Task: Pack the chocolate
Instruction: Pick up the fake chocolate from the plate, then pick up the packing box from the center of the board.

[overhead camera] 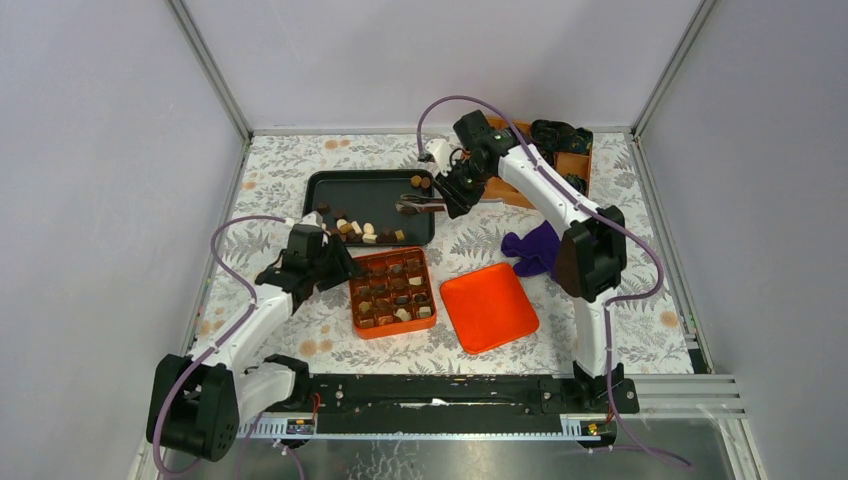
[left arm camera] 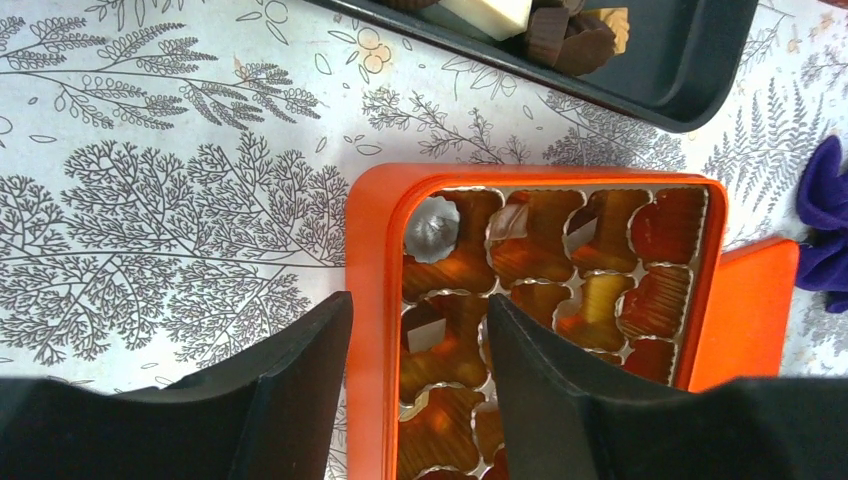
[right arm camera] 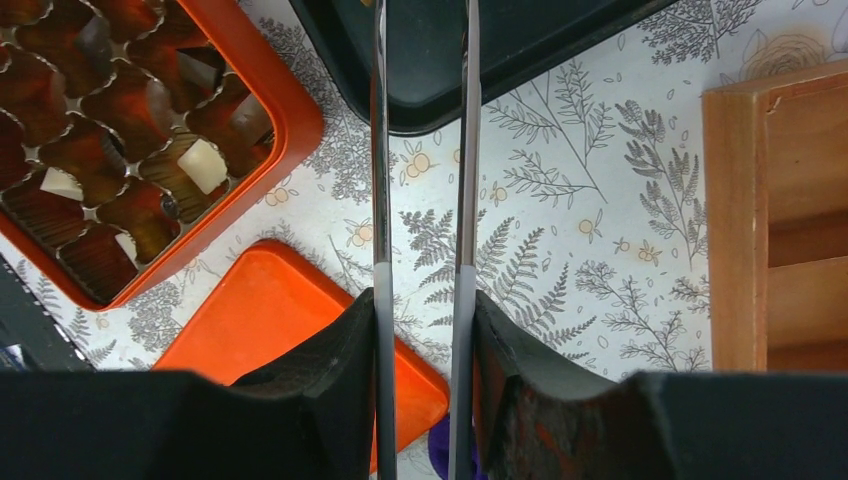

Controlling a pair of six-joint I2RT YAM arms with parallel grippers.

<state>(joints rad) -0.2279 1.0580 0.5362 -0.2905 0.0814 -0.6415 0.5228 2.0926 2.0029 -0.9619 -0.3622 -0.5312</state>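
Chocolate (overhead camera: 358, 231): loose dark, light-brown and cream pieces, gathered at the near side of black tray (overhead camera: 365, 190). More pieces sit in the cells of orange box (left arm camera: 370, 260), just in front of the tray.
Left gripper (left arm camera: 418, 305): fingers spread, straddling the box's left wall, nothing pinched.
Right gripper (right arm camera: 422, 310): clamped on metal tongs (right arm camera: 379, 150), which reach into the tray; what the tips hold cannot be told.
Orange lid (overhead camera: 488, 307): beside the box.
Purple cloth (overhead camera: 532, 248): behind the lid.
Wooden box (right arm camera: 735, 230): far right.
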